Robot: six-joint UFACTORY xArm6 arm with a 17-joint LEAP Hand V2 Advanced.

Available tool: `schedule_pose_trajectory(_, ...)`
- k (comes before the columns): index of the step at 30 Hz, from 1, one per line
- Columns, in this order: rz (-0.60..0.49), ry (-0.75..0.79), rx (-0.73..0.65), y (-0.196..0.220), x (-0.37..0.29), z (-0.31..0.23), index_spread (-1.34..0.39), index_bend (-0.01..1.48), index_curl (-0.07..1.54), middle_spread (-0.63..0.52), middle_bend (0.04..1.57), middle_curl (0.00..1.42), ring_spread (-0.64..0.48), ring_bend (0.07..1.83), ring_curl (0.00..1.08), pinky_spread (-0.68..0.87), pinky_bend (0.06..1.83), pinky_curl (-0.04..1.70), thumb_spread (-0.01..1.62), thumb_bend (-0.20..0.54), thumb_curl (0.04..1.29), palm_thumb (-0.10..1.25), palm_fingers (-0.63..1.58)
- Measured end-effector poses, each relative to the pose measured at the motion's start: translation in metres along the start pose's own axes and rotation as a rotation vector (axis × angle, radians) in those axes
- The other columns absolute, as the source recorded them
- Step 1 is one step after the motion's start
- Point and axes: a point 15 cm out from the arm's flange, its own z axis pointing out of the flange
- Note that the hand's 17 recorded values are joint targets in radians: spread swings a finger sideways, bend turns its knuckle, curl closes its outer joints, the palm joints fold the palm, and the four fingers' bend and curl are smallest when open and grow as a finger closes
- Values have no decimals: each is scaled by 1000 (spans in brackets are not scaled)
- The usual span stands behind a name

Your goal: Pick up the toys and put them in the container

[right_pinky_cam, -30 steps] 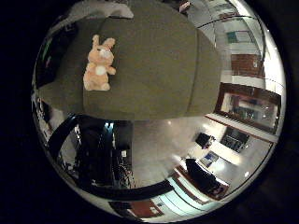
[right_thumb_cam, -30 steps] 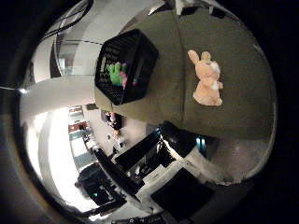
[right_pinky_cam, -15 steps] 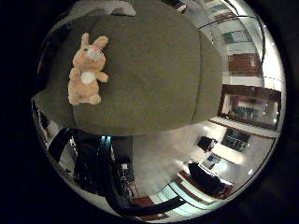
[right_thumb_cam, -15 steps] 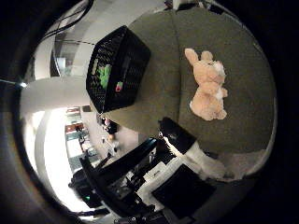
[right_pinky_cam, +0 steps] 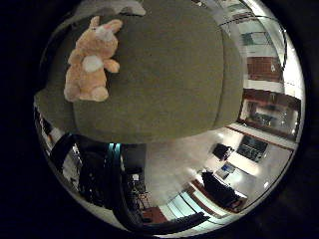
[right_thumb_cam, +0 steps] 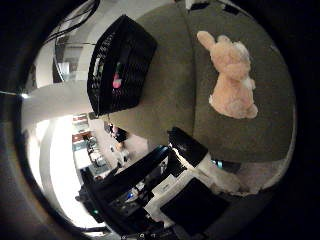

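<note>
An orange-tan plush bunny (right_pinky_cam: 92, 59) with a white belly lies on its back on the olive-green table cover (right_pinky_cam: 169, 74). A black mesh basket (right_thumb_cam: 120, 65) stands on the same cover, a short way from the bunny, with a pink and a green toy (right_thumb_cam: 117, 80) showing inside it. My right hand (right_thumb_cam: 200, 170) hangs above the table with its palm towards the bunny, apart from it. One black-and-white finger reaches into the thumb side view, relaxed, with nothing in its hold.
The table's edge falls away close to the bunny. Beyond it are a pale floor, dark chairs and desk equipment (right_pinky_cam: 219, 184). A white pillar (right_thumb_cam: 55, 100) rises behind the basket.
The bunny fills more of both views than a second ago, so the palm has come closer to it. The bunny and the basket have stayed in place on the cover.
</note>
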Motion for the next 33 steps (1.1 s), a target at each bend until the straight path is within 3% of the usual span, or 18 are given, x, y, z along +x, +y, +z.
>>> schedule_pose_trajectory(6, -11, -11, -33, 8, -11, 24, -300, 172, 314, 90, 199, 343, 201, 427, 219, 439, 789, -4, 1104, -22, 330, 566, 230)
schedule_pose_trajectory(11, -32, -1, -14, -19, -11, 45, -297, 174, 315, 95, 197, 341, 202, 430, 220, 441, 783, -5, 1103, -23, 328, 559, 224)
schedule_pose_trajectory(18, -40, -11, -42, -26, -15, 79, -292, 176, 318, 92, 200, 340, 207, 425, 218, 458, 771, -5, 1100, -21, 330, 565, 236)
schedule_pose_trajectory(23, -49, -8, -38, -32, -16, 83, -297, 165, 305, 47, 221, 345, 149, 503, 227, 440, 824, -4, 1096, -20, 333, 581, 385)
schedule_pose_trajectory(26, -58, -7, -35, -34, -17, 82, -327, 186, 310, -99, 428, 413, -67, 644, 256, 275, 853, -21, 1086, -16, 340, 623, 713)
schedule_pose_trajectory(28, -63, 2, -12, -41, -14, 77, -378, 223, 332, -177, 547, 463, -183, 756, 283, 31, 951, -1, 1085, -9, 347, 662, 1081)
schedule_pose_trajectory(30, -65, 23, 36, -53, -8, 69, -420, 381, 438, -228, 736, 555, -245, 893, 372, -216, 1107, 88, 1074, -10, 362, 718, 1339)
schedule_pose_trajectory(33, -75, 71, 146, -75, 11, 47, -397, 730, 610, -222, 966, 649, -247, 1106, 474, -278, 1289, 213, 1042, -6, 398, 829, 1393)
